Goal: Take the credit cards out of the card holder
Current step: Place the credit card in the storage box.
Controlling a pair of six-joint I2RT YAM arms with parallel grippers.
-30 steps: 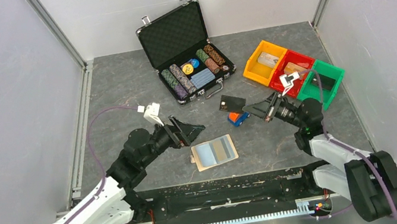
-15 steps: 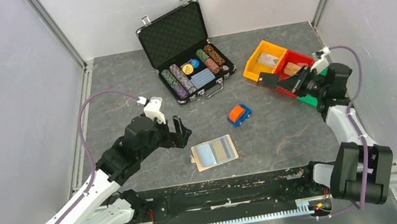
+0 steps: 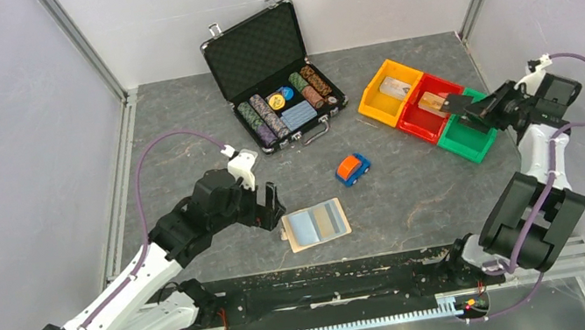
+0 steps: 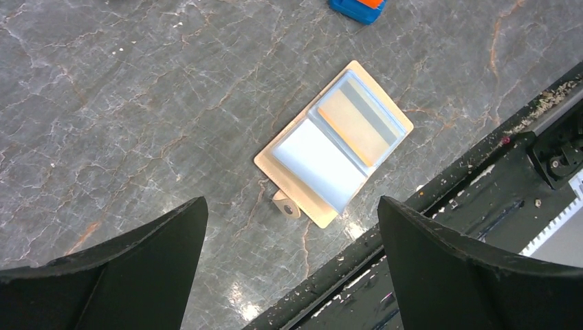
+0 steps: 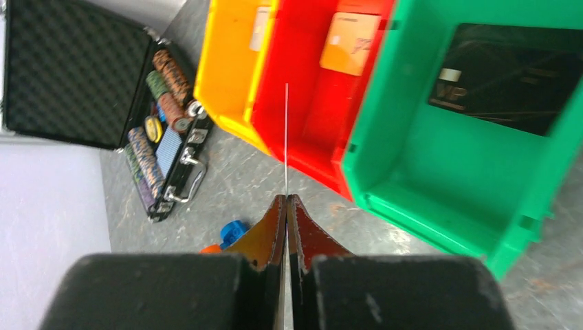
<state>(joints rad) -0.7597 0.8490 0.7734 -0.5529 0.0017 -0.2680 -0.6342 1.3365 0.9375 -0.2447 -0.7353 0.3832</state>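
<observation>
- The card holder (image 3: 316,224) lay open and flat on the grey stone-pattern table (image 3: 178,139), close to the near edge. A black rail (image 4: 481,185) ran just beyond one of its corners, and bare table lay on its other sides.
- Its snap tab (image 4: 284,204) stuck out from the side facing the left arm.
- Two inner pockets faced up, one pale blue and one showing a tan face with a grey stripe. How many cards sat inside could not be told.
- The left gripper (image 3: 271,206) hung just beside the holder with its jaws spread wide, holding nothing and touching nothing.
- The right gripper (image 5: 287,199) was far across the table, raised over the coloured bins. Its fingers were pinched flat on one dark credit card (image 3: 458,103), which its own camera saw only as a thin edge.
- Three bins stood touching in a diagonal row by the right wall: yellow bin (image 3: 372,103), red bin (image 3: 411,124) and green bin (image 3: 463,147).
- Each bin held one card: a beige card (image 3: 394,88) in yellow, an orange card (image 5: 350,42) in red and a black card (image 5: 505,79) in green.
- One blue-and-orange toy car (image 3: 352,169) sat on the table between the holder and the bins, apart from both.
- One black poker chip case (image 3: 253,51) stood open near the back wall, with rows of chips in its base.
</observation>
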